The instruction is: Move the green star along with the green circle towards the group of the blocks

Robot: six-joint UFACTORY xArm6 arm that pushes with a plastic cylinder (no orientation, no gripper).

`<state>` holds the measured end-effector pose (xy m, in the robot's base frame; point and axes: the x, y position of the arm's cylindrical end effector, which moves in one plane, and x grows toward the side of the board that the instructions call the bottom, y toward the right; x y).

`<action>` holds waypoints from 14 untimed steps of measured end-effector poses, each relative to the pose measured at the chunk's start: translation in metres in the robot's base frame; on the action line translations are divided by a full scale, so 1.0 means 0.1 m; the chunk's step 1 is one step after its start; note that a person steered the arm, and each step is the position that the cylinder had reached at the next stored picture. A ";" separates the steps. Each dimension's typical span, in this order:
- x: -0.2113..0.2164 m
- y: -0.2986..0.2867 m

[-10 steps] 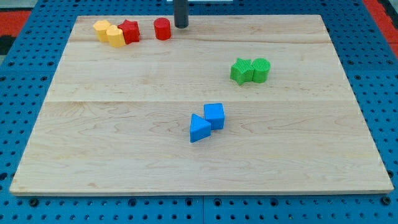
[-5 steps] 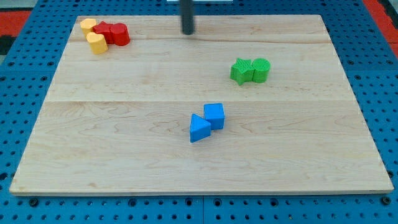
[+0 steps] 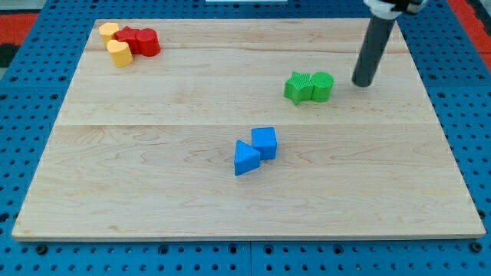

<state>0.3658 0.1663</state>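
Note:
The green star (image 3: 297,87) and the green circle (image 3: 322,86) sit touching side by side at the view's right of centre, the star on the left. My tip (image 3: 362,83) is on the board just to the right of the green circle, a small gap apart. A group of blocks sits at the top left: two yellow blocks (image 3: 110,33) (image 3: 119,53), a red star (image 3: 128,38) and a red cylinder (image 3: 148,42).
A blue triangle (image 3: 245,159) and a blue cube (image 3: 265,142) touch each other near the board's middle, below and left of the green pair. The wooden board (image 3: 153,192) lies on a blue pegboard surface.
My tip moved from the board's top middle to the right side, beside the green circle. Earlier the red and yellow blocks were pushed together further left; the green and blue blocks stayed put.

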 end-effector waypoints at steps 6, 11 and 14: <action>-0.09 -1.35; 0.43 -1.67; 0.20 -1.99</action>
<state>0.3853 -0.0324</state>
